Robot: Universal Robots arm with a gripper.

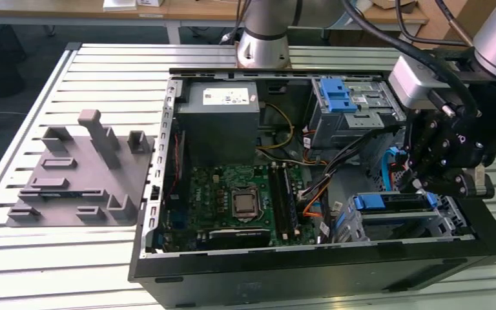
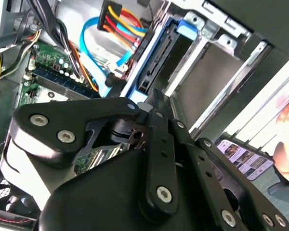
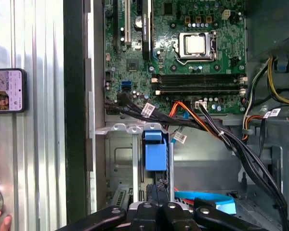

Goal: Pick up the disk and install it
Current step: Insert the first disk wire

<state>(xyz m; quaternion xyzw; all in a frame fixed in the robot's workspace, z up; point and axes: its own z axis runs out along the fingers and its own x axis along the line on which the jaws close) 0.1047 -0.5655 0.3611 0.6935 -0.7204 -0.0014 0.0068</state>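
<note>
The disk (image 1: 400, 201) sits edge-up in the drive bay at the computer case's (image 1: 317, 271) near corner on the exterior view's right, directly below the end effector (image 1: 444, 184), whose opening and hold I cannot tell.

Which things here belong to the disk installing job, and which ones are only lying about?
For the job: the disk, standing in the drive cage; the hand close by it; the open computer case.

Lying about: the grey moulded tray on the table, at the exterior view's left; the phone beside the case.
</note>
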